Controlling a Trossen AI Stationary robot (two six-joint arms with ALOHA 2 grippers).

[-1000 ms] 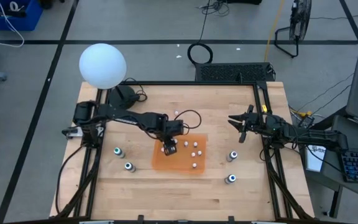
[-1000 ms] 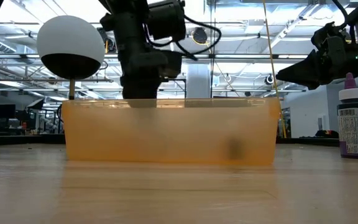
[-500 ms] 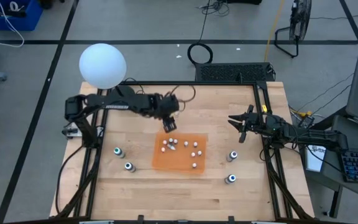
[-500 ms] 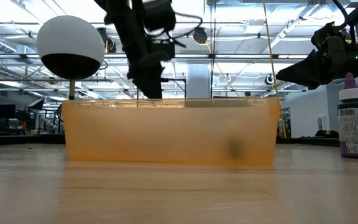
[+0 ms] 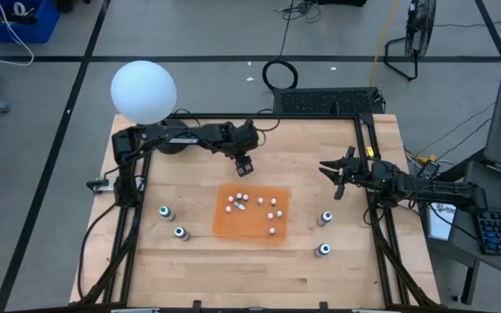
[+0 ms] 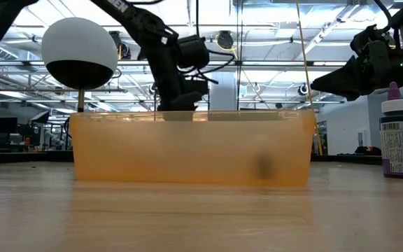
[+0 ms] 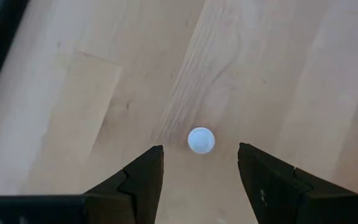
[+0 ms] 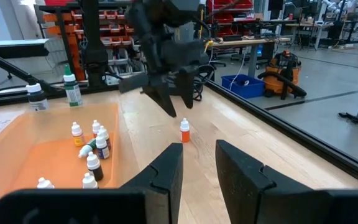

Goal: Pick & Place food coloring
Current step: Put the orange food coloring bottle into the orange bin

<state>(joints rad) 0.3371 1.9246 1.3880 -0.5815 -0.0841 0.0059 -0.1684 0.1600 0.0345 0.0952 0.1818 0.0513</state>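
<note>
- The left gripper (image 5: 244, 165) is seen hovering at 12 o'clock from the tray (image 5: 223, 228), over bare table (image 5: 320, 148).
- Its fingers (image 7: 143, 180) are parted about halfway, and nothing is held between them.
- A lone small bottle (image 7: 201, 140) is seen from the left wrist view standing upright on the wood, white cap up, between the two fingers but below them and untouched.
- The same bottle (image 8: 184, 131), orange-bodied, is picked out from the right wrist view just outside the tray.
- Ten or so small bottles (image 5: 260, 206) are gathered in the tray, at least one lying on its side; the exact count is hard to be sure of.
- Two larger bottles (image 5: 172, 222) are stood at 9 o'clock from the tray, two more (image 5: 324, 233) at 3 o'clock.
- The right gripper (image 5: 330, 180) is parked at 2 o'clock from the tray, fingers (image 8: 163, 180) narrowly apart, empty.
</note>
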